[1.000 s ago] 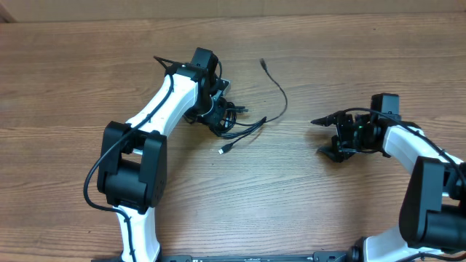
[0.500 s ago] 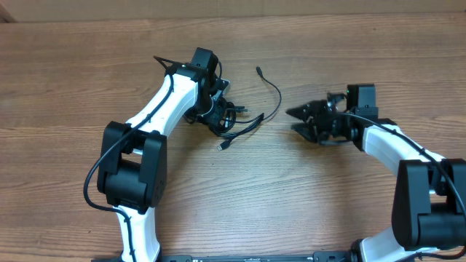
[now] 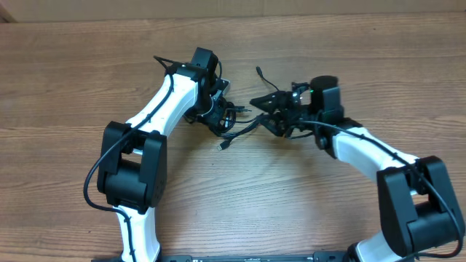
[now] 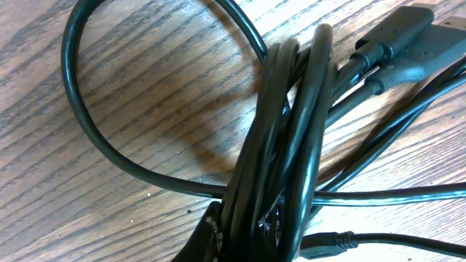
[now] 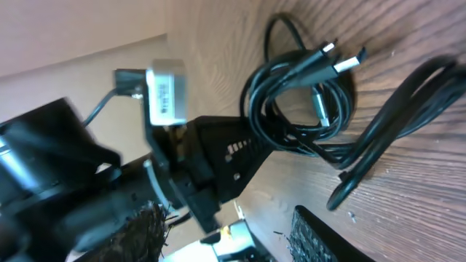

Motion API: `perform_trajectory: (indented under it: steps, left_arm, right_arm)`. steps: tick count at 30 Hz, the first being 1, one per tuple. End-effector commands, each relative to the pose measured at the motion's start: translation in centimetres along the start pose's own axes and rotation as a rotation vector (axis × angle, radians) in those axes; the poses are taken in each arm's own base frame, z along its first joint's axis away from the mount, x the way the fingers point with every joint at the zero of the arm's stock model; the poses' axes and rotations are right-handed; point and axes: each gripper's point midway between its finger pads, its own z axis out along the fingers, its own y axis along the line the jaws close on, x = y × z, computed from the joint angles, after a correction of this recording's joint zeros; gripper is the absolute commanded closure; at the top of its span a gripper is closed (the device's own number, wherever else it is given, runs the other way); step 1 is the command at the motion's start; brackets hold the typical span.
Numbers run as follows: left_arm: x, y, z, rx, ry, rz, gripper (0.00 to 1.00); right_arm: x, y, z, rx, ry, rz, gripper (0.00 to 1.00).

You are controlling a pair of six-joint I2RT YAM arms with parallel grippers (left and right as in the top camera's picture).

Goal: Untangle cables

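- The cables (image 3: 231,120) lie as one wound bundle on the desk (image 3: 73,73), right at the tips of the left pincer (image 3: 218,116). No cord lies by itself clear of the rest.
- In the left wrist view several loops (image 4: 291,131) are wrapped tightly over one another. Plug ends (image 4: 400,44) are crowded at the far upper side of the wrap. The tangle looks essentially intact.
- The left pincer is closed on the bundle and appears to pin it in place as an anchor.
- The right pincer (image 3: 263,114) faces the left one from the opposite side of the bundle, with its jaws standing apart.
- Strands from the bundle run out toward the right pincer's tips. Whether it touches any of them cannot be told, and nothing looks clamped.
- From the right wrist camera the coil (image 5: 306,109) sits just ahead of the open jaws.
- One loose strand (image 3: 272,80) arcs away beyond the right pincer and ends in a plug (image 3: 258,70).
- A short silver-tipped end (image 3: 223,149) lies on the near side of the left pincer.
- My reading is that this is an early stage. The bundle is held and the second pincer is in position.
- Left to do: grasp a strand, draw it free, and repeat for each cord.
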Motion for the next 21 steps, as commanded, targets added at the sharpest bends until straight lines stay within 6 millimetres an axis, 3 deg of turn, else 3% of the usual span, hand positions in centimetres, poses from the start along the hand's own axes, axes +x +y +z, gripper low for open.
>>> perform_trajectory:
  steps: [1,8,21]
  left_arm:
    - [-0.1,0.6,-0.5,-0.023,-0.013,-0.011,0.96]
    - [-0.1,0.6,-0.5,-0.023,-0.013,-0.010,0.96]
    - [-0.1,0.6,-0.5,-0.023,-0.013,-0.011,0.96]
  right_arm:
    - [-0.4,0.6,0.7,0.019,-0.114,0.015,0.46]
    - [0.1,-0.2,2.4,0.082,-0.217,-0.017,0.45]
    - [-1.7,-3.7,1.6,0.220,-0.347,0.037,0.45]
